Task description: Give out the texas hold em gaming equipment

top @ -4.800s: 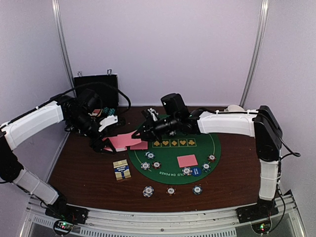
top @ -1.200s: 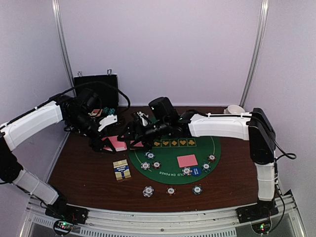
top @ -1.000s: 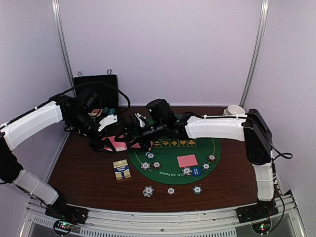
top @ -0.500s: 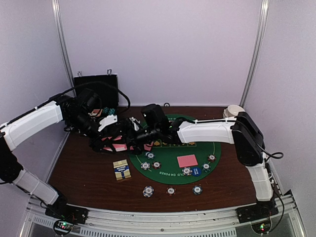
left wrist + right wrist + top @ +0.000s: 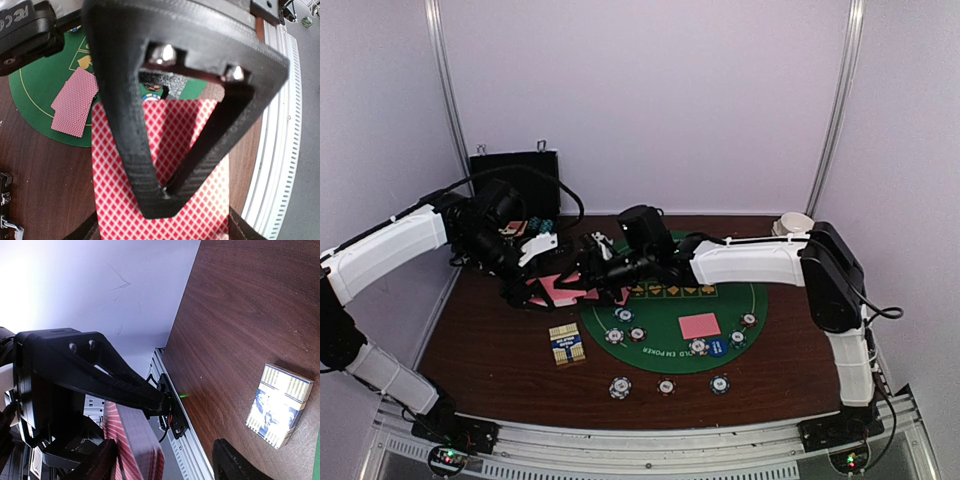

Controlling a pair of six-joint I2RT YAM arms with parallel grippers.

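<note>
My left gripper (image 5: 534, 291) is shut on a deck of pink-backed playing cards (image 5: 557, 286), held over the brown table left of the green poker mat (image 5: 672, 362). In the left wrist view its fingers stand apart with the deck (image 5: 200, 150) between them. My right gripper (image 5: 579, 282) reaches in from the right with its jaws apart. In the right wrist view the deck's edge (image 5: 136, 440) sits against the left fingertip (image 5: 106, 460), with a gap to the right one (image 5: 231, 464). A pink card pile (image 5: 699, 325) and striped poker chips (image 5: 623, 315) lie on the mat.
Three chips (image 5: 666, 385) sit in a row in front of the mat. A small card box (image 5: 566, 345) lies on the wood near the deck and shows as the card box (image 5: 279, 405). A black case (image 5: 515, 178) stands at the back left, a white bowl (image 5: 795, 222) at the back right.
My right arm has swung left from the mat's edge to the deck in the left gripper, and its jaws have widened. The left arm and deck have stayed put.
</note>
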